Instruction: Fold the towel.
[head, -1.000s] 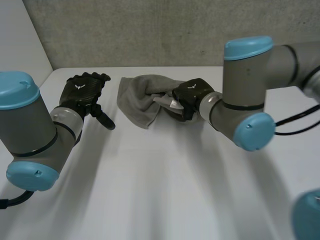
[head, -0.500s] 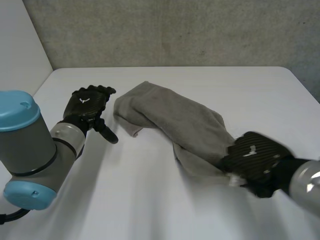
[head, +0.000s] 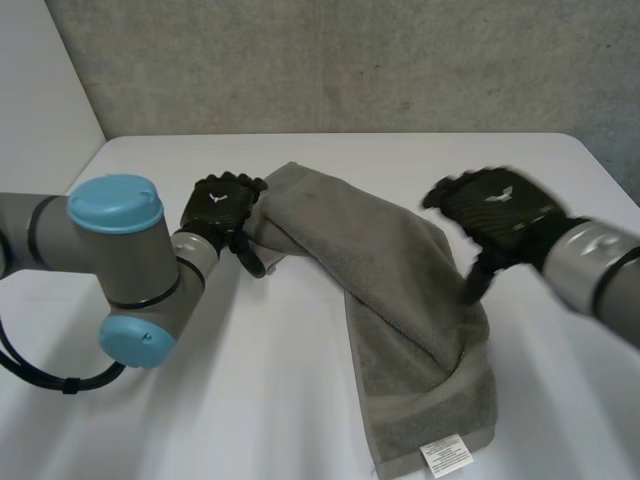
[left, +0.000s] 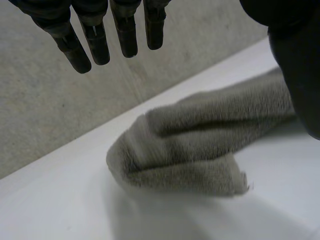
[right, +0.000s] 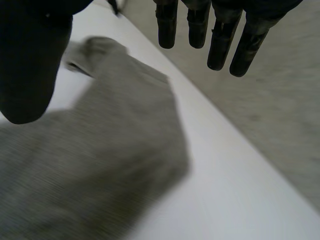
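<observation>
Head view: the grey towel (head: 400, 270) lies stretched diagonally on the white table (head: 250, 400). The left hand (head: 222, 205) sits just beside the towel's far end, and the right hand (head: 495, 215) hovers over its side edge.

Left wrist view: the fingers are straight and the thumb is apart. The towel's bunched end lies beyond them, unheld.

Right wrist view: fingers and thumb are spread above the towel, grasping nothing.

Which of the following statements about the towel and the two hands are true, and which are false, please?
The towel lies on the white table. True.
The right hand grips the towel. False: its fingers are straight and hold nothing.
A white label shows at the towel's near end. True.
The towel is folded into a neat square. False: it lies stretched out and rumpled.
The left hand is open beside the towel's far end. True.
</observation>
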